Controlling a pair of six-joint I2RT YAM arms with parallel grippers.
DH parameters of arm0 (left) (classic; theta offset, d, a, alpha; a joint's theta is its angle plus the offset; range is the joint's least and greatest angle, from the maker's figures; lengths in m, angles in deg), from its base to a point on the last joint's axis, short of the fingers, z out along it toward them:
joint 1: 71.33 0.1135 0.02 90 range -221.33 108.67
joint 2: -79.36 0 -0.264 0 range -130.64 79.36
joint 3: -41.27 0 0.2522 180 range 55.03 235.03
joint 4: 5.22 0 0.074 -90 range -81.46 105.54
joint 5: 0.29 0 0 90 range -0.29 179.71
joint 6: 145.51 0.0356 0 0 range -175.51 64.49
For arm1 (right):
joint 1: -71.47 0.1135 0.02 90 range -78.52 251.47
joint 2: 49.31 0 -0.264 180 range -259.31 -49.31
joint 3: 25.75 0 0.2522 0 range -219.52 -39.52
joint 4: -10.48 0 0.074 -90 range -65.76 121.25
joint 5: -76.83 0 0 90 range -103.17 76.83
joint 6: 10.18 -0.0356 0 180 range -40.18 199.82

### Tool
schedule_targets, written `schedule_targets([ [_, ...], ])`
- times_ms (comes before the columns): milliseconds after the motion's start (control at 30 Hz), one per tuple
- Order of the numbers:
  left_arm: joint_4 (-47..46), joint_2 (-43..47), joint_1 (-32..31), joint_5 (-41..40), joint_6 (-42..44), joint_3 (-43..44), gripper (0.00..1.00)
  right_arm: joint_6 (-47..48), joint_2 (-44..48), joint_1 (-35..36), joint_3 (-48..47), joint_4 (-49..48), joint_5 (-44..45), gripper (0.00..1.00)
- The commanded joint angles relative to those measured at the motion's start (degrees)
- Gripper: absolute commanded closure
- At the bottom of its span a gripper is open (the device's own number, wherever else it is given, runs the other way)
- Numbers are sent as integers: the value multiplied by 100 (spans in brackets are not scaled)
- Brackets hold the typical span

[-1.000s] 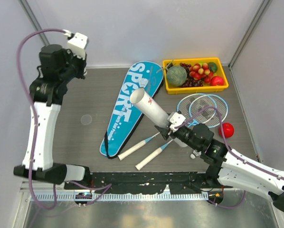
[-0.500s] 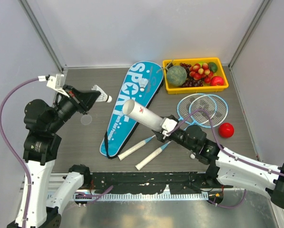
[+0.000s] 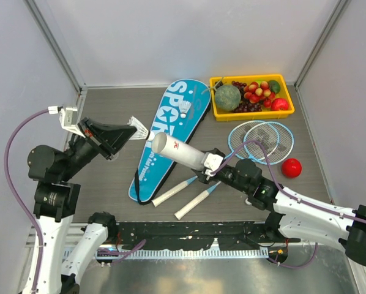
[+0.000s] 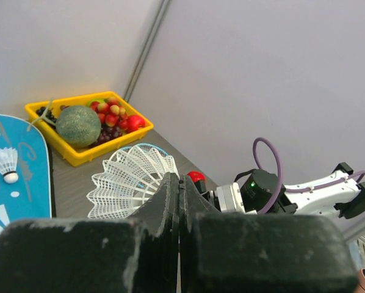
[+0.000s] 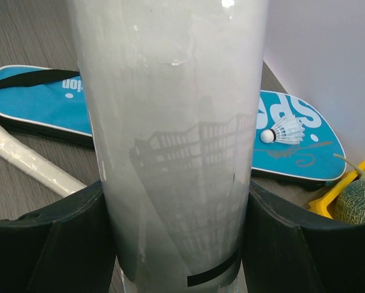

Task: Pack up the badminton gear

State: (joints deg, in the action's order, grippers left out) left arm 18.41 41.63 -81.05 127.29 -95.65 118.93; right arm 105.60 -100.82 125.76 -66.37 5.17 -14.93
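Note:
My left gripper [image 3: 131,130] is shut on a white shuttlecock [image 3: 140,127], pinching the rim of its mesh skirt [image 4: 130,180] in the air above the table's left half. My right gripper [image 3: 209,164] is shut on the long white tube [image 3: 180,152], which tilts with its open mouth up and left, a short gap from the shuttlecock. From the right wrist, the tube [image 5: 176,122] fills the space between both fingers. A second shuttlecock [image 3: 184,109] lies on the blue SPORT bag [image 3: 174,113]. Two light-blue rackets [image 3: 265,138] lie on the right, handles [image 3: 171,193] pointing to the near edge.
A yellow tray [image 3: 251,114] of fruit with a green melon [image 3: 227,97] stands at the back right. A red round fruit [image 3: 291,167] lies beside the racket heads. Grey walls close in the back and both sides.
My left arm swung down from the back left, carrying the shuttlecock toward the tube's mouth. My right gripper tipped the tube lower and moved its mouth leftward.

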Motion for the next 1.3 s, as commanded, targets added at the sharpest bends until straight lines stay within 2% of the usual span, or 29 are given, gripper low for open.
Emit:
schedule_targets([
  [0,-538,100,-65,302,-432,-316,100,15,0,56,-435,-571,-53,72],
  [167,-801,161,-109,302,-582,-781,100,-3,-88,91,-540,-615,-105,72],
  [333,-1636,83,-188,425,-1074,-1309,100,-82,-324,144,-655,-598,-158,72],
  [767,-1584,109,-435,513,-1136,-1705,100,-310,-808,250,-760,-993,-79,73],
  [933,-1743,30,-566,601,-1417,-1820,100,-293,-966,250,-796,-1125,-114,73],
  [967,-1734,21,-575,671,-1444,-1811,96,-293,-975,258,-795,-1134,-105,73],
  [1033,-1577,64,-575,742,-1383,-1732,75,-275,-975,258,-725,-1257,-62,73],
  [1100,-1165,161,-575,672,-1199,-1557,47,-275,-967,258,-646,-1362,-44,73],
  [1133,-1032,213,-575,654,-1059,-1478,40,-275,-940,258,-620,-1397,-61,73],
  [1167,-865,292,-575,576,-953,-1372,36,-275,-923,258,-602,-1432,-70,73],
  [1267,-382,407,-575,356,-532,-934,31,-275,-835,258,-541,-1450,-105,73],
])
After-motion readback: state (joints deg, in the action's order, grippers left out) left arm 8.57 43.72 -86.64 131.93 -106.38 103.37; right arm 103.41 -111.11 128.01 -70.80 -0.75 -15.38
